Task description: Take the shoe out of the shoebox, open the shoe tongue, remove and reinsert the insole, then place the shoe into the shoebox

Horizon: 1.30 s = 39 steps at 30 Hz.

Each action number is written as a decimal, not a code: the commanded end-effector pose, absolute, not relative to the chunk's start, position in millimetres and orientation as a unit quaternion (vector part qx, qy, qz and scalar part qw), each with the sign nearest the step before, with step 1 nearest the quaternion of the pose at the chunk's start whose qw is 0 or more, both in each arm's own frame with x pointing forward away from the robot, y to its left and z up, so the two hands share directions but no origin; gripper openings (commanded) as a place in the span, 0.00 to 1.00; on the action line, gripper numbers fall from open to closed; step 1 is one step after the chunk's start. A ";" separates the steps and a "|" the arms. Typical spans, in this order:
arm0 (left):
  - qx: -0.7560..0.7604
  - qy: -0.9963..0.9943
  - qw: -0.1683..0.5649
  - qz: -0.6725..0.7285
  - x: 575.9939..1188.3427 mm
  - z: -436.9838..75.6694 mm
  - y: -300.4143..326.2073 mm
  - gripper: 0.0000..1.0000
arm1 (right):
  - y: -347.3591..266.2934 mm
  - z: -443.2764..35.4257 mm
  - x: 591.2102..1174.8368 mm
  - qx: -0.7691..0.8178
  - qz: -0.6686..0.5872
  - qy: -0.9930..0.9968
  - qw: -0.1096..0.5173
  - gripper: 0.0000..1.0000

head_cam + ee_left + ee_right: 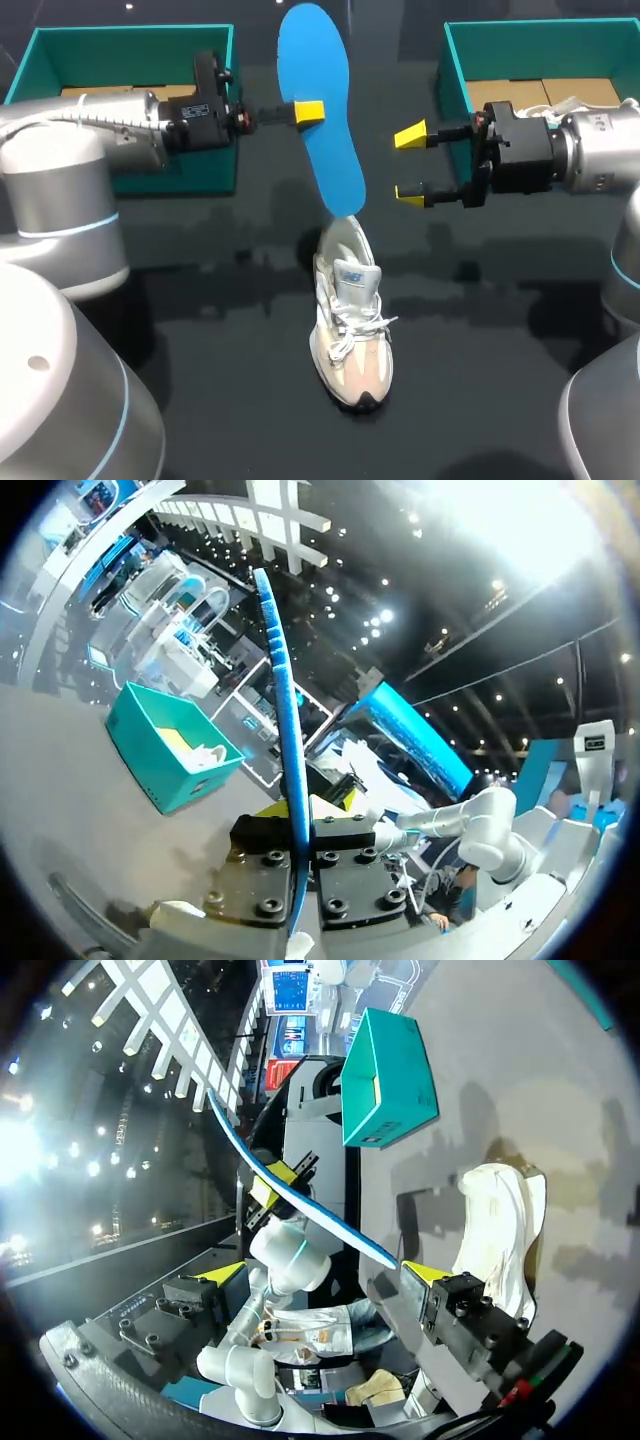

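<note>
Two grippers face each other over the shoe. The left gripper is clenched on the blue insole, whose lower tip hangs clear of the shoe's opening below the fingers. The right gripper stands spread and empty beside it. Reinserting likely needs the tip steered toe-ward, slowly.

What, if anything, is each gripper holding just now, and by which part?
The left gripper pinches the blue insole at the middle of one long edge; the right gripper is open and empty.

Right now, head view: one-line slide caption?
Left end effector holds the blue insole over the sneaker; right end effector open alongside.
</note>
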<state>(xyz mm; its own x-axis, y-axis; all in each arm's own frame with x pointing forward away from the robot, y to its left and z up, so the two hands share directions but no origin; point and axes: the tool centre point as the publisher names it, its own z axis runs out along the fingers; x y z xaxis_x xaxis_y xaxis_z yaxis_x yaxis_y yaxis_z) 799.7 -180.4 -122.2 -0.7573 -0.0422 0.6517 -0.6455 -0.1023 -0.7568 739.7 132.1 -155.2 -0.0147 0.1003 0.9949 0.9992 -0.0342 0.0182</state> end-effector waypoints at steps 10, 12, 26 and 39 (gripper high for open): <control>0.152 -0.670 0.088 0.721 804.1 -117.2 -179.9 0.00 | 134.1 -154.8 740.7 -0.530 -0.486 -0.520 0.461 1.00; 0.152 -0.670 0.088 0.721 804.1 -117.2 -179.9 0.00 | 134.1 -154.8 740.7 -0.530 -0.486 -0.520 0.461 1.00; -0.046 -0.726 -0.066 0.683 799.5 -113.6 -179.7 0.00 | 134.1 -154.8 740.7 -0.530 -0.486 -0.520 0.461 1.00; -0.243 -0.691 -0.295 0.614 776.3 -112.5 -170.0 0.00 | 134.1 -154.8 740.7 -0.530 -0.486 -0.520 0.461 1.00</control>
<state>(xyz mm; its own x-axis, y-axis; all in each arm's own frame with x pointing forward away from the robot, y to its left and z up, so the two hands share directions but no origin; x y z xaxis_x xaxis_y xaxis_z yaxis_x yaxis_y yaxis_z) 785.7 -175.1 -112.2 -0.9419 -0.0129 -0.3357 0.3334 0.0869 -0.9388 741.0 132.5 -154.7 -0.0151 0.1002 0.9949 0.9993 -0.0320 0.0184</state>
